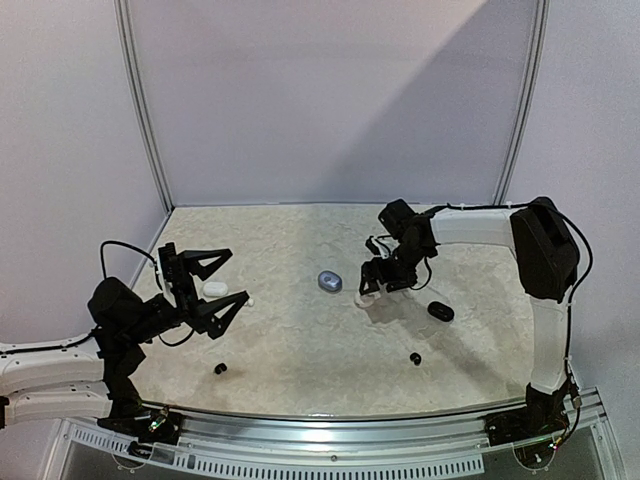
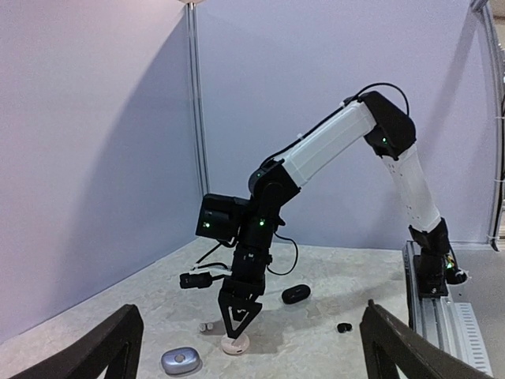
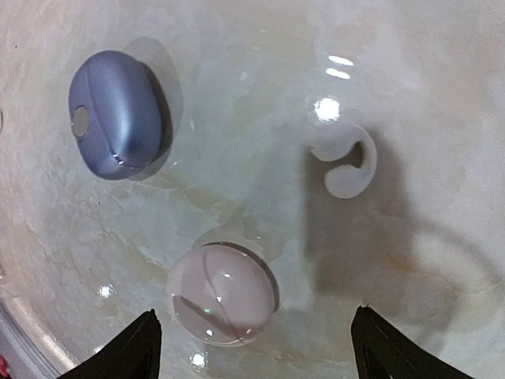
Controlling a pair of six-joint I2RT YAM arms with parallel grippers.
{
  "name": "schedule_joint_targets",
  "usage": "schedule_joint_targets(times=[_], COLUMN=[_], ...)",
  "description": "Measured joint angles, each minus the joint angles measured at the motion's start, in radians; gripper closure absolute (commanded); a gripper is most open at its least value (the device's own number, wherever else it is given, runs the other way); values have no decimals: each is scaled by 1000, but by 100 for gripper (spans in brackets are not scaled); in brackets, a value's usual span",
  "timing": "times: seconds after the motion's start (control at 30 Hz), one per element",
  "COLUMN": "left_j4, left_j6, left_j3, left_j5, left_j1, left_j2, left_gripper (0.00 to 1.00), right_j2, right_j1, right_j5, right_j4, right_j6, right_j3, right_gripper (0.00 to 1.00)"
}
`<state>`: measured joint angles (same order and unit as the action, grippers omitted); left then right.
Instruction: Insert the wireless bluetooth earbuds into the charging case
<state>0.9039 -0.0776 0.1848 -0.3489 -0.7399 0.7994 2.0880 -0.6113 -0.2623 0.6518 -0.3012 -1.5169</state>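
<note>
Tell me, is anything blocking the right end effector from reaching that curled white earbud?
Nothing visible does. The white earbud lies uncovered on the table below the open right end effector. The pale round case sits beside the earbud without touching it, and the blue case lies farther off.

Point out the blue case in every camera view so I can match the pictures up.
Top view: the blue case lies near the centre of the picture.
Left wrist view: the blue case is at the bottom edge, left of centre.
Right wrist view: the blue case is in the upper left.
Shared landmark: the pale round case, close beside it in all three.
</note>
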Motion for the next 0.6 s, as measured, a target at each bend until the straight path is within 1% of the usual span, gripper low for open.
schedule_joint_targets(times=[0.07,0.1,0.13,0.23,0.33,0.47,0.53,0.6], left_j4=[0,0,-2,-15,-89,-318,-478,-651], left_j6=[2,3,5,15,26,83,176,318], left_j3=[0,0,0,1,24,141,231,333], left_j5=[0,0,1,11,45,94,93,63], left_j1=[0,0,0,0,8,43,80,137], left_j2=[2,5,6,6,16,70,112,164], left_gripper=[2,3,3,3,3,5,3,1], right_j2=[-1,-3,-8,-38,-92,-179,-223,-252], right_j1=[-36,-52,-66,-95,-101,-98,-95,-95], right_j5=[53,74,93,143,212,285,313,335], right_j4=[29,37,39,43,43,34,23,15], right_j6=[36,47,53,61,64,65,73,82], right_j3=[-34,-47,-54,-56,-55,-43,-27,-18], right_gripper=[15,12,3,1,1,1,1,1])
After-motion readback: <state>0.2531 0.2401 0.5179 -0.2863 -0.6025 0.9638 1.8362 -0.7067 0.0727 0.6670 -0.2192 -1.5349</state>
